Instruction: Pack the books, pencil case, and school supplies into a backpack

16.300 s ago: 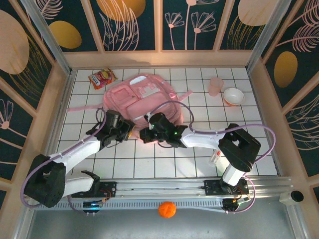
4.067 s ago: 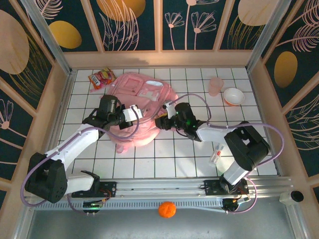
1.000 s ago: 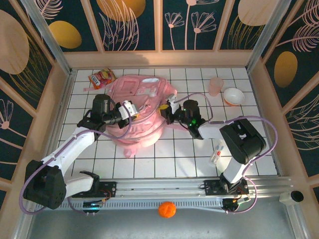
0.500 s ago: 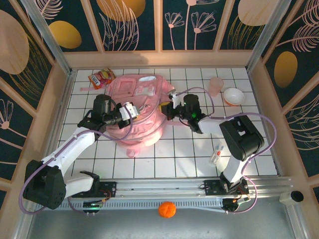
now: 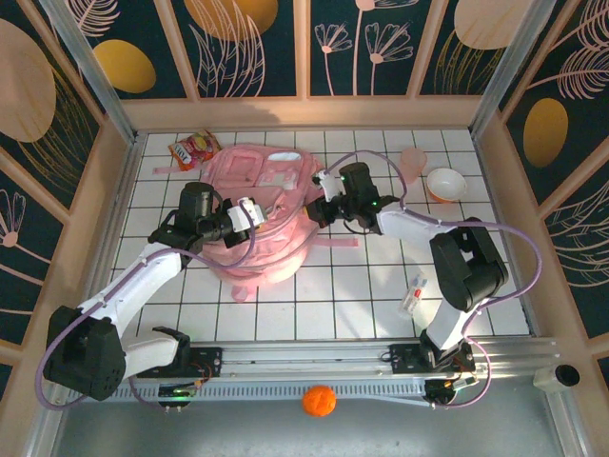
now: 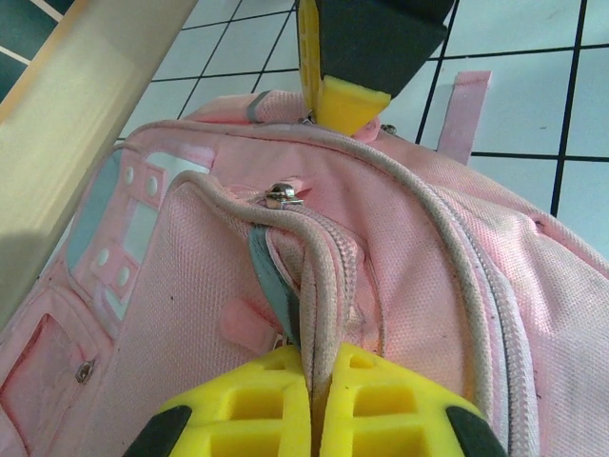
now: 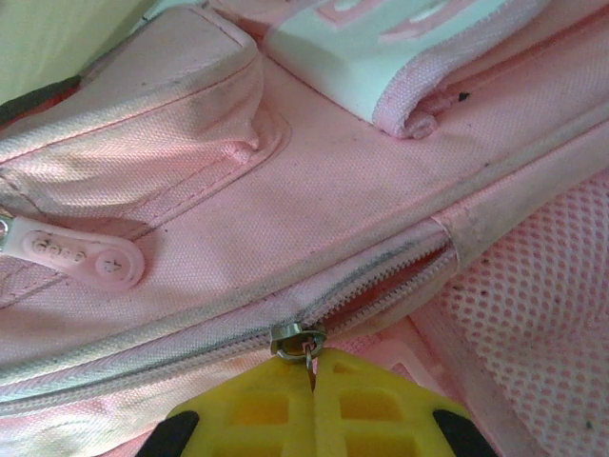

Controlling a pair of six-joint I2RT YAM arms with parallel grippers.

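The backpack (image 5: 276, 249) lies bunched up on the left half of the desk (image 5: 333, 307), held between both tools. The left tool (image 5: 249, 209) meets it from the left. In the left wrist view, this tool (image 6: 314, 386) has its yellow fingers (image 6: 376, 405) pinched narrow on a raised fold of pink fabric beside a zip. The right tool (image 5: 317, 205) reaches in from the right. Its own camera shows it (image 7: 312, 381) clamped on a metal zipper pull (image 7: 297, 338), with the zip parted a little just to the right.

Sixteen seconds ago the backpack lay flat with both tools at its near edge. It is now drawn up into a hump and sits farther left, its far corner close to the snack bag (image 5: 195, 149). Over the last half second the right tool has slid slightly to the left.

The white oblong item (image 5: 413, 296) lies on the desk well apart, near the right arm's base. A pink cup (image 5: 412, 164) and a white bowl (image 5: 429, 181) stand together at the far right. What the backpack holds is hidden.
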